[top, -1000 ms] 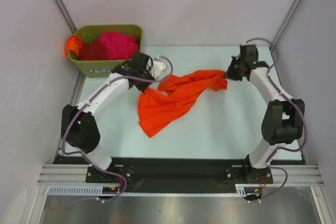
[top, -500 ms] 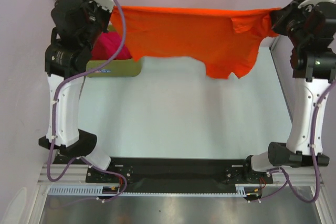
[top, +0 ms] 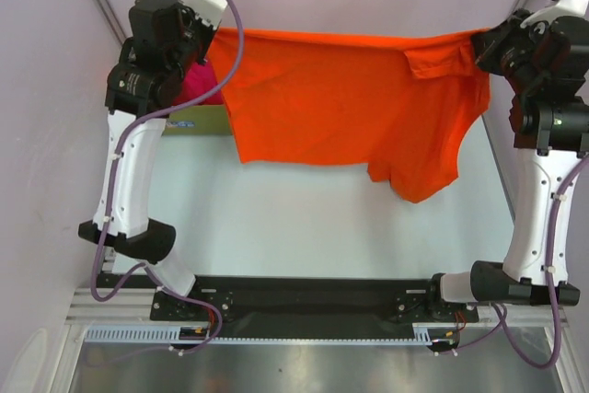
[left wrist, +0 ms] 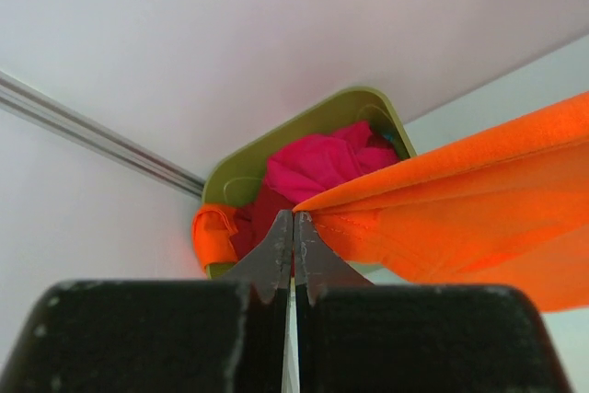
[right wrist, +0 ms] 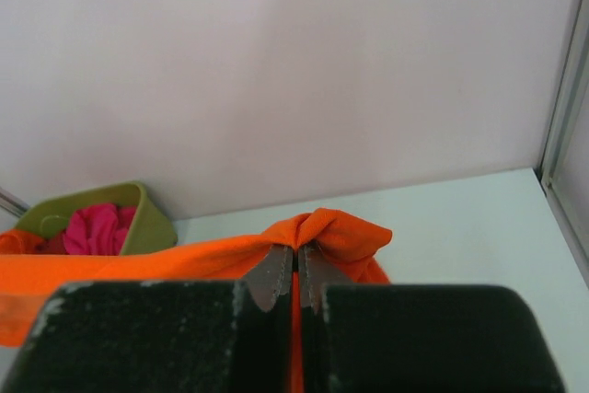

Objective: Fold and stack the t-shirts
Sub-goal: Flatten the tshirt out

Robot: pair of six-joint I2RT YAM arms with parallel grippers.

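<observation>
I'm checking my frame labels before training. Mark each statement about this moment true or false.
1. The left gripper and right gripper are both shut on the orange t-shirt. True.
2. The orange t-shirt lies flat on the table. False: it hangs spread between the two raised grippers, above the table.
3. A magenta-pink shirt sits in the bin. True.
4. The bin stands beside the right arm. False: it is in the far left corner, by the left arm.
</observation>
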